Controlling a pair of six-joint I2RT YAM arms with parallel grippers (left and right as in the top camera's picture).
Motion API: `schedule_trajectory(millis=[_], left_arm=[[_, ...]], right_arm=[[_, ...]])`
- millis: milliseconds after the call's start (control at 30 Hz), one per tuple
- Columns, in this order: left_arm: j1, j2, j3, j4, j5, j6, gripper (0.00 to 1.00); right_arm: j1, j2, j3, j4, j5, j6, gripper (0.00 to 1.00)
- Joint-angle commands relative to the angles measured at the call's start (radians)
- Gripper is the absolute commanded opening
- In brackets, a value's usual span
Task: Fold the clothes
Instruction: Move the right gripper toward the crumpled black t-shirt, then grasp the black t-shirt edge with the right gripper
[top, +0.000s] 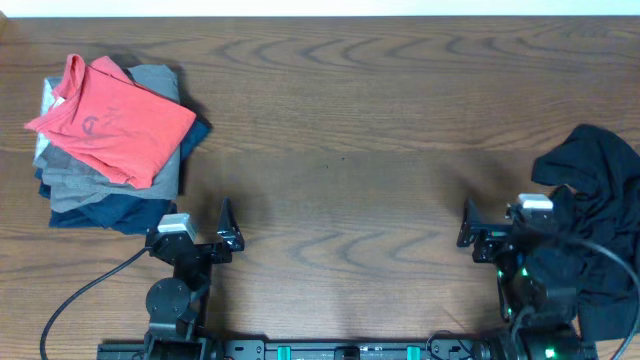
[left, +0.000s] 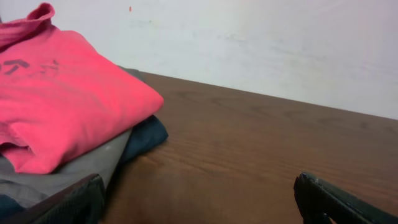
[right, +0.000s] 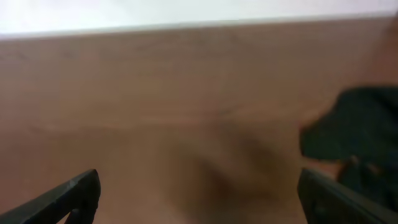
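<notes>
The black shirt (top: 590, 190) lies crumpled in a heap at the right edge of the wooden table (top: 340, 130). Part of it lies beneath the right arm. Its white logo mark is hidden. It also shows blurred in the right wrist view (right: 357, 127), to the right of the jaws. My right gripper (top: 467, 225) (right: 199, 186) is open and empty over bare wood, just left of the shirt. My left gripper (top: 230, 230) (left: 199, 193) is open and empty over bare wood, at the table's front left.
A stack of folded garments sits at the back left: a coral-red shirt (top: 110, 125) (left: 62, 106) on top, grey (top: 160, 80) (left: 74, 171) and navy (top: 120, 210) (left: 146, 134) ones beneath. The stack's near corner is close to my left gripper. A pale wall (left: 280, 43) stands behind the table.
</notes>
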Motion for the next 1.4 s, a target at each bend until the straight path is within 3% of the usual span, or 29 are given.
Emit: schedule_trajectory(millis=[0,233,600,733,867,1000,1367], left_arm=[[0.004,0.001,0.027,-0.050,-0.005,-0.046,0.98],[0.004,0.132,0.175,-0.216,-0.004,-0.077,0.98],[0.004,0.604,0.575,-0.546,0.128,-0.078,0.98],[0.004,0.752,0.681,-0.687,0.127,-0.077,0.98],[0.004,0.841,0.701,-0.715,0.128,-0.078,0.98],[0.004,0.885,0.701,-0.717,0.128,-0.092,0.98],[0.004,0.899,0.701,-0.716,0.127,-0.108,0.98]], right_arm=[[-0.016,0.093,0.090,-0.051,0.057,-0.013,0.99],[-0.023,0.362,0.254,-0.235,0.087,0.048,0.99],[-0.049,0.704,0.385,-0.362,-0.033,0.051,0.99],[-0.059,0.732,0.384,-0.377,0.150,0.191,0.99],[-0.109,0.769,0.375,-0.428,0.265,0.330,0.96],[-0.165,0.822,0.337,-0.432,0.264,0.337,0.94],[-0.204,0.929,0.291,-0.421,0.241,0.340,0.72]])
